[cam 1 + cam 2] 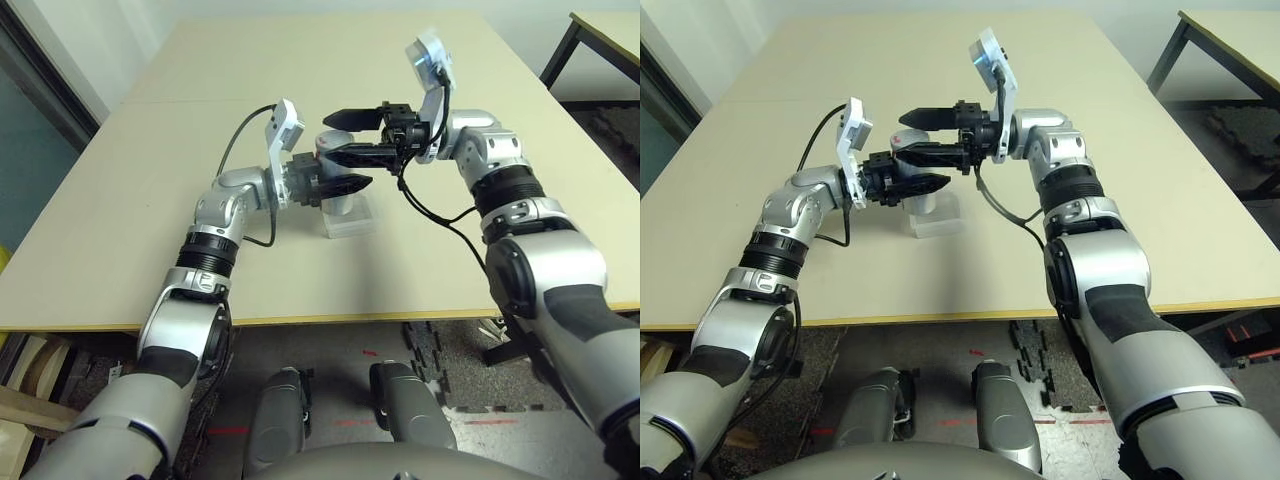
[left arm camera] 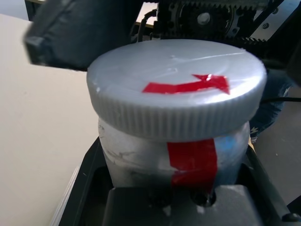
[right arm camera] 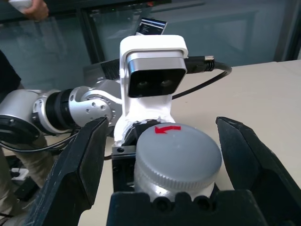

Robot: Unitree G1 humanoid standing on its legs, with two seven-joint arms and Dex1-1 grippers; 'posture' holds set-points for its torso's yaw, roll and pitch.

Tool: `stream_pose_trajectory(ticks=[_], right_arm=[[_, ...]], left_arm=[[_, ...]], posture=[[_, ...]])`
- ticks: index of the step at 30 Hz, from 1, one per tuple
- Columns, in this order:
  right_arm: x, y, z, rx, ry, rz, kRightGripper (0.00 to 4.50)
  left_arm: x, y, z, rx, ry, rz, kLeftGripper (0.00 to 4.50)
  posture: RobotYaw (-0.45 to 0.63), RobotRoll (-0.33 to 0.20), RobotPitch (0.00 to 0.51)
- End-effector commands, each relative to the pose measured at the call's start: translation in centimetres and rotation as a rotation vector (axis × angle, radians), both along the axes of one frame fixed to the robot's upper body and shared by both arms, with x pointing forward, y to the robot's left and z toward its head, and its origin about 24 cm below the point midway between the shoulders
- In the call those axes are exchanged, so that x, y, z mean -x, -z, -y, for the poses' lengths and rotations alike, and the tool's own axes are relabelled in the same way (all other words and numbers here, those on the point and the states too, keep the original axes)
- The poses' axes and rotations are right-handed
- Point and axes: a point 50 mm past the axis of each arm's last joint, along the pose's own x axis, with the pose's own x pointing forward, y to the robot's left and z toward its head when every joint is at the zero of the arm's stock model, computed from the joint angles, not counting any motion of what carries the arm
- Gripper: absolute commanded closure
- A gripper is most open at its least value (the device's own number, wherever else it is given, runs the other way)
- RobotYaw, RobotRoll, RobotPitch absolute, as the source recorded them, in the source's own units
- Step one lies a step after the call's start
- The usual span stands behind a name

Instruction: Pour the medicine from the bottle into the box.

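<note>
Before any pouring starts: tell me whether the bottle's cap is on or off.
On. The ribbed grey cap sits on the bottle, held in the left gripper; the right gripper straddles the cap, open.

One bottle (image 2: 188, 160), one cap (image 2: 176, 89), one box (image 1: 348, 218), two grippers, one table (image 1: 150, 200).

The small silver-grey cylindrical bottle (image 2: 174, 160) stands upright above the table, held off its surface. A red tape stripe runs lengthwise down its side. Its round grey ribbed screw cap (image 3: 178, 157) is still on, wider than the body, with a red arrow of tape across the flat top. The shallow square box of clear, frosty plastic with rounded corners (image 1: 352, 220) lies flat on the beige tabletop, directly beneath the bottle and open upward. Its contents cannot be made out.
</note>
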Motion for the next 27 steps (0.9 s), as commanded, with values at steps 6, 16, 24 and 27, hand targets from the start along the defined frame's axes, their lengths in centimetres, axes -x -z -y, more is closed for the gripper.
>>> stream_pose_trajectory(ticks=[6,16,24,27], right_arm=[[-0.3,0.3,-0.71,0.018,0.032,0.013,0.0],[-0.47,0.44,-0.97,0.021,0.048,0.009,0.0],[-0.58,0.49,-0.8,0.023,0.06,0.001,0.0],[-0.65,0.62,-0.63,0.027,0.07,-0.006,0.0]], left_arm=[[0.24,-0.49,0.37,-0.014,0.025,0.02,1.79],[0.54,-0.37,0.45,-0.015,0.033,0.015,1.79],[0.61,-0.17,0.35,-0.02,0.035,0.009,1.79],[0.62,-0.15,0.25,-0.023,0.034,0.009,1.79]], posture=[[-0.18,0.0,0.093],[-0.18,0.0,0.093],[-0.18,0.0,0.093],[-0.18,0.0,0.093]])
